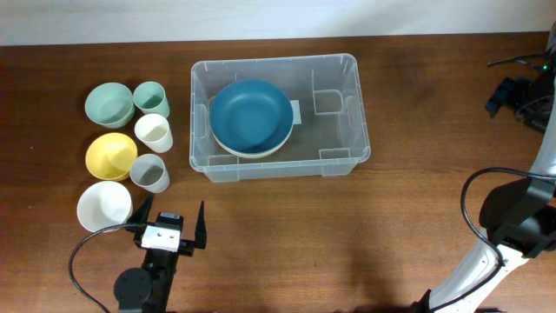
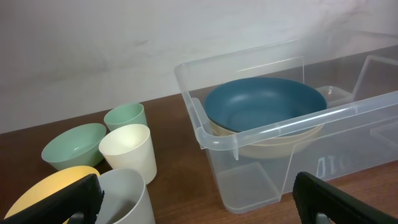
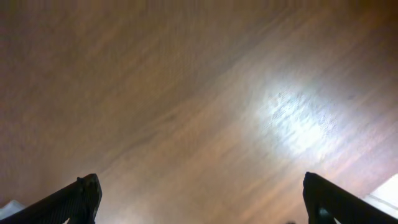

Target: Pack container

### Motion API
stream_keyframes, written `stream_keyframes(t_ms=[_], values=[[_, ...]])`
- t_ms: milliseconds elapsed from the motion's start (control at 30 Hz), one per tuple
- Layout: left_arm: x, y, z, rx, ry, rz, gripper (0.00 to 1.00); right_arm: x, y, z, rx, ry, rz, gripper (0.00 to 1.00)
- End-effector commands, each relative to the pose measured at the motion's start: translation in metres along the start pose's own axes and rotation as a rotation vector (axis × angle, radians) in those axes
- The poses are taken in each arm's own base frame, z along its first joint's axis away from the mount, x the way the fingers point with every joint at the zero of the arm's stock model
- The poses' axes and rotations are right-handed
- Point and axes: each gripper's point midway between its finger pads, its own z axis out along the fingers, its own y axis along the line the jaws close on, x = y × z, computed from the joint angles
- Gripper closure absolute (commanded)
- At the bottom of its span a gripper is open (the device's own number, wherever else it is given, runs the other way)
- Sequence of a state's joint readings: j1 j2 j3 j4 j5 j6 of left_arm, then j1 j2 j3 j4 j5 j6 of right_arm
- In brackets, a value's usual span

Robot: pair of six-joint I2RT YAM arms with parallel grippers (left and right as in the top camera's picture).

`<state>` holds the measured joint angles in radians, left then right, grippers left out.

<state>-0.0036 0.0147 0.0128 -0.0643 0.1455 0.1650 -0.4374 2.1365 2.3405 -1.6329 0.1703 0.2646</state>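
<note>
The container is a clear plastic bin in the middle of the table. It holds a blue bowl stacked on a cream bowl. In the left wrist view the container and the blue bowl lie ahead to the right. My left gripper is open and empty, near the front edge, between the loose cups and the container's front left corner; it also shows in the left wrist view. My right gripper is at the far right edge, open and empty over bare wood.
Left of the container stand a green bowl, a green cup, a cream cup, a yellow bowl, a grey cup and a white bowl. The grey cup is close to my left finger.
</note>
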Motion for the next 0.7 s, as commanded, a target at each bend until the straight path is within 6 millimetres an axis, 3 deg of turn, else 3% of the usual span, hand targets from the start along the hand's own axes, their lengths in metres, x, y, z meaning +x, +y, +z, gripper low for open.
stream_keyframes(t_ms=[0,267,667], values=[[0.001,0.002,0.0,-0.009,0.0,0.008,0.0,-0.009,-0.016,0.0,0.04,-0.036,0.027,0.01],[0.001,0.002,0.0,-0.009,0.001,0.008,0.0,-0.016,-0.045,0.005,0.049,-0.041,0.165,0.01],[0.001,0.002,0.0,-0.009,0.001,0.008,0.0,-0.016,-0.045,0.005,0.05,-0.041,0.164,0.01]])
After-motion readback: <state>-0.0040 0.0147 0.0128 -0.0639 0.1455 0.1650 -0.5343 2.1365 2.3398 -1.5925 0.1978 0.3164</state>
